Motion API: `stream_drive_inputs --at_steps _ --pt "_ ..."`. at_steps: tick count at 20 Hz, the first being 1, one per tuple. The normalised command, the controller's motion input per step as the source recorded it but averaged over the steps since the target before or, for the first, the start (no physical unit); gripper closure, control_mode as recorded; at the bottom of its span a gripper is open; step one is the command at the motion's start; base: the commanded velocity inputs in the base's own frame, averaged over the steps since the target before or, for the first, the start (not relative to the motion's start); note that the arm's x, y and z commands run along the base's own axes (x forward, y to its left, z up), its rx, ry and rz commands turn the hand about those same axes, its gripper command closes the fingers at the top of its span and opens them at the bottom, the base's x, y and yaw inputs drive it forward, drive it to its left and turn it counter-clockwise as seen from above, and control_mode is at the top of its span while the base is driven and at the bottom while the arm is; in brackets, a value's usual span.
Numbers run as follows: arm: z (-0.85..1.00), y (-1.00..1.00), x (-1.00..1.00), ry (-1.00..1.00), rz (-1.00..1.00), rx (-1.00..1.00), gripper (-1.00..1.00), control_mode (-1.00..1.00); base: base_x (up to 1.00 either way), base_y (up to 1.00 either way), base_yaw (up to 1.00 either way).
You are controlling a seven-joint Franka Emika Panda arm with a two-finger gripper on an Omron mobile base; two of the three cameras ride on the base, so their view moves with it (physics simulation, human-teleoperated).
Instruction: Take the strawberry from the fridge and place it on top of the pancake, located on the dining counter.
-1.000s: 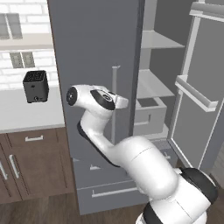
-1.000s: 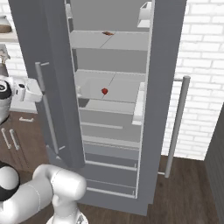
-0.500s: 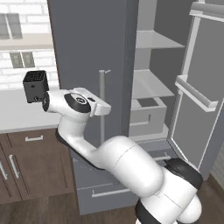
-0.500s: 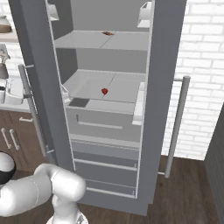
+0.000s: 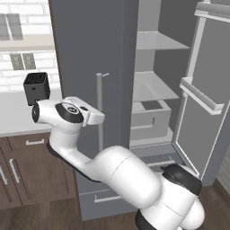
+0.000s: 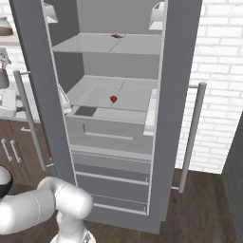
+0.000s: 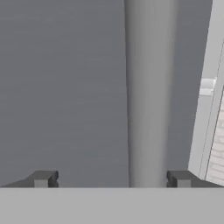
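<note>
Fridge (image 5: 94, 58), tall, matte grey, double-doored, stands open in the left base view: its left door faces the camera with a long silver vertical bar handle (image 5: 99, 108) on it, and its right door (image 5: 204, 90) swings out wide. Pale grey shelves (image 5: 155, 85) show inside the fridge, with a grey drawer box (image 5: 150, 117) below them. The white arm's hand (image 5: 92, 116) hangs just beside that bar handle. Left of the fridge, a black toaster (image 5: 37, 87) sits on a white counter (image 5: 13, 117) over dark brown wood cabinets (image 5: 31, 168).

From the right base view, the tiny bright red strawberry (image 6: 113, 98) lies on the middle shelf of the fridge, near the shelf's centre. A flat reddish-brown item (image 6: 116, 36) lies on the shelf above it. Grey drawers (image 6: 111, 182) stack beneath, and a white brick wall (image 6: 220, 71) stands right of the fridge.

In the hand view, the two-finger gripper (image 7: 111, 178) stands wide, its dark tips set either side of the bar handle with the right one against it, the fridge's grey door behind.
</note>
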Motion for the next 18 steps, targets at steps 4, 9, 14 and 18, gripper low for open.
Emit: stream_drive_inputs --at_steps 4,9,14,18 --pt "0.00 0.00 -0.44 0.14 0.18 0.00 -1.00 -1.00 0.00 0.00 0.00" --pt "0.00 -0.05 -0.74 0.09 0.19 0.01 -1.00 -1.00 0.00 0.00 0.00" --pt "0.09 -0.74 -0.34 0.02 0.23 0.41 -1.00 -1.00 0.00 0.00 0.00" --pt "0.41 -0.97 -0.12 0.02 0.20 0.61 -1.00 -1.00 0.00 0.00 0.00"
